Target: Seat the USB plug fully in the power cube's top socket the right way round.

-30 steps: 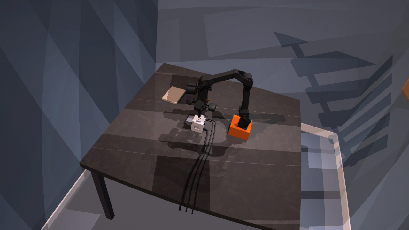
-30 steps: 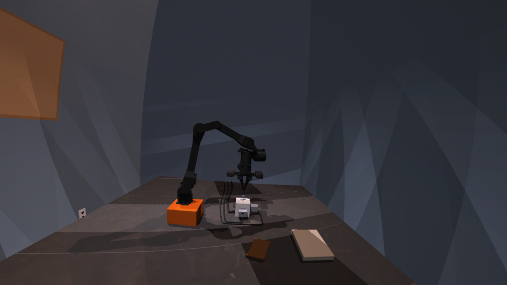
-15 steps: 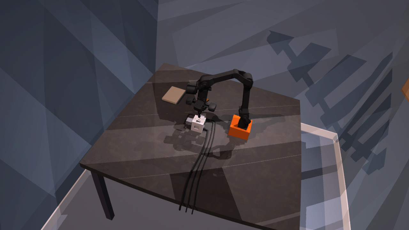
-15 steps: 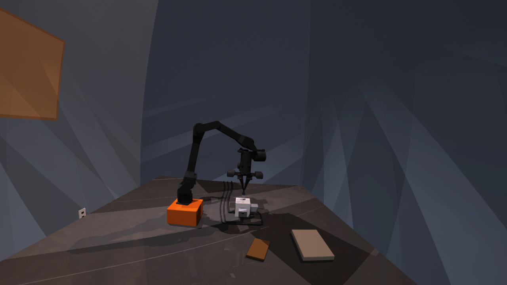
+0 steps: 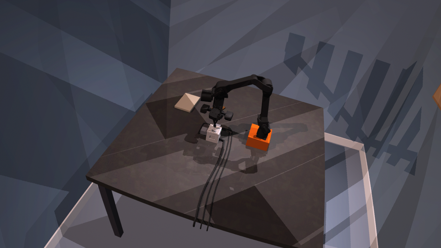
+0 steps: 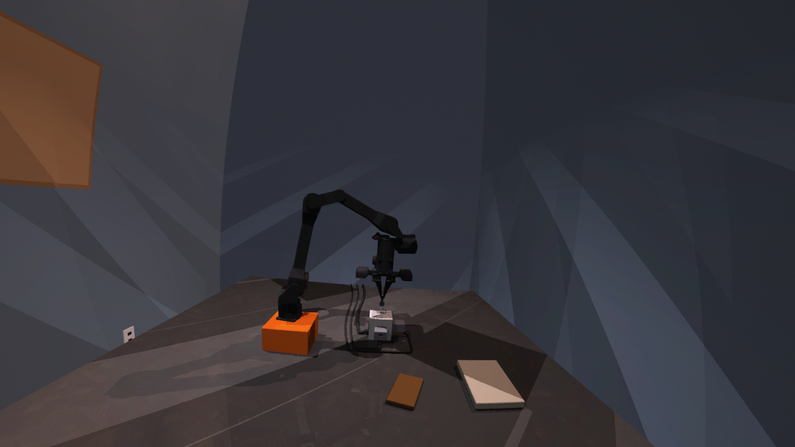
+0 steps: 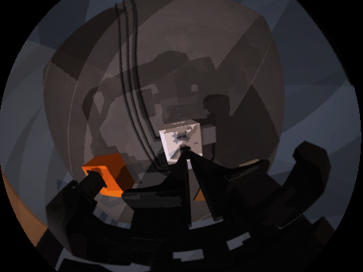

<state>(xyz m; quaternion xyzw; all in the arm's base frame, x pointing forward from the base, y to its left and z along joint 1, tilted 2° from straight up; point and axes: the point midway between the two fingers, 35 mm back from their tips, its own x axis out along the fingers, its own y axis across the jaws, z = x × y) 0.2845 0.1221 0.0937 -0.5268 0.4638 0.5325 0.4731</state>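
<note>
Pincer (image 6: pixel 381 303) downward, clamped on USB plug (image 6: pixel 381 305)

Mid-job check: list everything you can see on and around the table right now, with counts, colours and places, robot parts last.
Dark brown table: one, carries everything below.
White power cube: one, mid-table, directly under the pincer.
Small USB plug: one, colour too small to tell, pinched at the fingertips just above the cube's top.
Black cables: three, running from the cube off the table's near edge in the top view.
Flat beige block: one, near the table edge in the exterior view.
Flat brown tile: one, beside the beige block.
Orange wall panel: one, off the table.
Orange base box: one, under the arm.
Black arm: one, arched over the cube.
Pincer: one, black, pointing down, shut on the plug.
</note>
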